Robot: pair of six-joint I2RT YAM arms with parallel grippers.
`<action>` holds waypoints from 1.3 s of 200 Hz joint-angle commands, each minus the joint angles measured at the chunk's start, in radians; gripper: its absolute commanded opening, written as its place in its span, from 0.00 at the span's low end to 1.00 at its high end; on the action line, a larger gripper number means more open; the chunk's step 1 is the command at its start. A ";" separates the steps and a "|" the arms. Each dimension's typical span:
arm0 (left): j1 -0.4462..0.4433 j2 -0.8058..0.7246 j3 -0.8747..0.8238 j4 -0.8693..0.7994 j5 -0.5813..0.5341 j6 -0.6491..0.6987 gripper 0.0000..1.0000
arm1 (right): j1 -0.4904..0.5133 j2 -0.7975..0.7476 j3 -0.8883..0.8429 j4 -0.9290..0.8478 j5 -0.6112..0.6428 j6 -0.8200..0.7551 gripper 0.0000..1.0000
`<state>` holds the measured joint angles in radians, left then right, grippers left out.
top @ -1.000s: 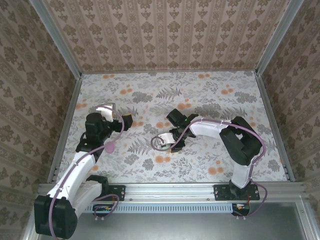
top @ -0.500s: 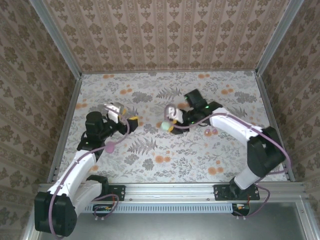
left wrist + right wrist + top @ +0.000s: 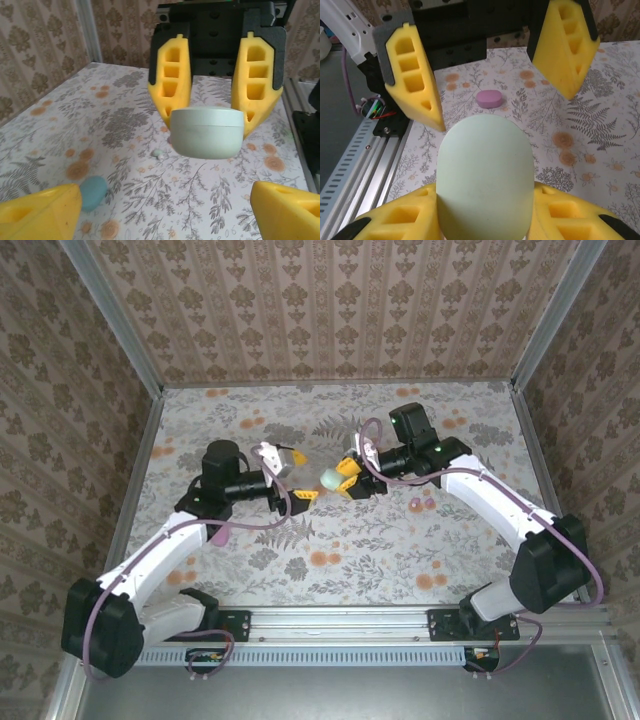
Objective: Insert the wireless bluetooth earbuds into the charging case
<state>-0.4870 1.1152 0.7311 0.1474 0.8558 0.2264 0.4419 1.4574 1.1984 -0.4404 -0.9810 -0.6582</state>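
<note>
Earbuds (image 3: 421, 504) lie on the floral table (image 3: 460, 570) right of centre, two small pink buds side by side just on the near side of the right forearm. One more pale bud (image 3: 159, 153) sits on the table under the raised grippers, which makes three buds. The right gripper (image 3: 343, 479) is clenched on a pale green charging case (image 3: 329, 479), holding it above the middle of the table. The left gripper (image 3: 165, 200) faces it from the left with its jaws spread wide; its yellow fingers (image 3: 415, 80) stand either side of the case, apart from it. A pink case (image 3: 489, 98) rests on the table to the near left, partly under the left arm. A pale blue oval piece (image 3: 92, 192) lies near the pale bud; whether it is a case I cannot tell. That gives three egg-shaped pieces. Metal rails (image 3: 130, 500) border the table on the left, right and near sides, with patterned walls (image 3: 340, 310) rising behind them. Bare surface stretches from the grippers to the far wall and across the near right corner.
</note>
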 commanded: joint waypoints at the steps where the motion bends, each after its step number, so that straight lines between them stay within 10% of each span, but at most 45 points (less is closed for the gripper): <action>1: -0.019 0.025 0.056 -0.039 0.075 0.053 0.88 | -0.006 -0.039 -0.006 0.051 -0.040 0.025 0.34; 260: -0.087 0.158 0.180 -0.079 0.057 0.018 0.56 | 0.004 -0.058 -0.072 0.202 0.027 0.058 0.35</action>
<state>-0.5640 1.2598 0.8703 0.1101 0.8978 0.2100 0.4419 1.4307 1.1351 -0.2699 -0.9482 -0.6159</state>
